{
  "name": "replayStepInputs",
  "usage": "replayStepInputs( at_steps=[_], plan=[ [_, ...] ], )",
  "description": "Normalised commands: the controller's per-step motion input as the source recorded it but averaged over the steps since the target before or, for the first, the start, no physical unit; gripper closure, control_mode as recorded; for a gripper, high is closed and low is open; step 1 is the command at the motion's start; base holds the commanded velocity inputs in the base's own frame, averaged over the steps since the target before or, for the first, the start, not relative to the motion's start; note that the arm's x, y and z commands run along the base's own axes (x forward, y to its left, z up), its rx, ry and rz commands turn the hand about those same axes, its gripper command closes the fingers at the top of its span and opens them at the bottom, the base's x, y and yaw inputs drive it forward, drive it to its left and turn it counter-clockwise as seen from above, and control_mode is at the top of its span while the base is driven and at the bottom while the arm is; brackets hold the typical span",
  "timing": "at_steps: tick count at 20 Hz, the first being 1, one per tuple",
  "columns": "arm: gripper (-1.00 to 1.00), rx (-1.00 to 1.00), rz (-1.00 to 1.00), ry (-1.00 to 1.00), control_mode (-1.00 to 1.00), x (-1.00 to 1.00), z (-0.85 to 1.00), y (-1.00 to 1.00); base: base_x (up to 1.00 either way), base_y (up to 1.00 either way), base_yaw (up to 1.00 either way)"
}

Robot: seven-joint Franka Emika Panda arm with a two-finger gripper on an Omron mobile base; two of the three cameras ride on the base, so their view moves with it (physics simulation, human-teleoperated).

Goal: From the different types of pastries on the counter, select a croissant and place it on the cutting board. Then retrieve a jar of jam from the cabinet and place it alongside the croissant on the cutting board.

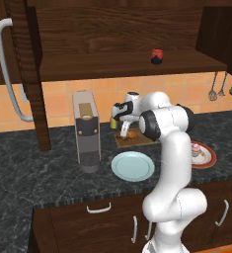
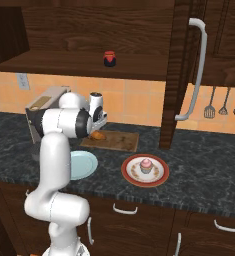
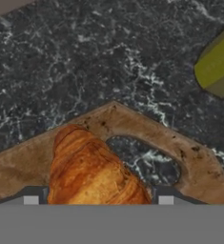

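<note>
The golden-brown croissant [image 3: 92,171] lies on the wooden cutting board [image 3: 189,167], near the board's handle hole. My gripper [image 3: 98,200] hangs just above it, open, one fingertip [image 3: 30,200] on either side of the pastry. From the base, the gripper [image 1: 123,129] [image 2: 94,131] is over the board's [image 1: 143,141] [image 2: 119,142] left end, with the croissant [image 1: 132,133] [image 2: 97,135] under it. The dark jar of jam [image 1: 157,56] [image 2: 109,58] with a red lid stands on the open cabinet's shelf [image 1: 112,66] [image 2: 64,62]. A pale pastry [image 2: 146,165] sits on the red plate [image 2: 159,176].
A light-blue plate [image 1: 133,166] [image 2: 84,165] lies in front of the board on the dark counter [image 1: 28,163]. A coffee machine [image 1: 86,131] stands to the left, and a yellow-green bottle [image 3: 218,66] behind the board. The cabinet doors [image 1: 31,74] [image 2: 176,75] stand open. Utensils [image 2: 223,102] hang on the wall.
</note>
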Motion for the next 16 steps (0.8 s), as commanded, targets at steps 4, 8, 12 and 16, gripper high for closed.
replayStepInputs(
  at_steps=[4, 8, 12, 16],
  plan=[
    [-1.00, 0.00, 0.00, -0.04, -1.00, 0.08, -0.21, -0.09, 0.00, 0.00, 0.00],
    [-1.00, 0.00, 0.00, -0.01, -1.00, 0.00, -0.08, -0.29, 0.00, 0.00, 0.00],
    [-1.00, 0.00, 0.00, 0.00, -1.00, -0.01, 0.00, -0.32, 0.00, 0.00, 0.00],
    [-1.00, 0.00, 0.00, 0.00, -1.00, 0.00, 0.00, -0.20, 0.00, 0.00, 0.00]
  ],
)
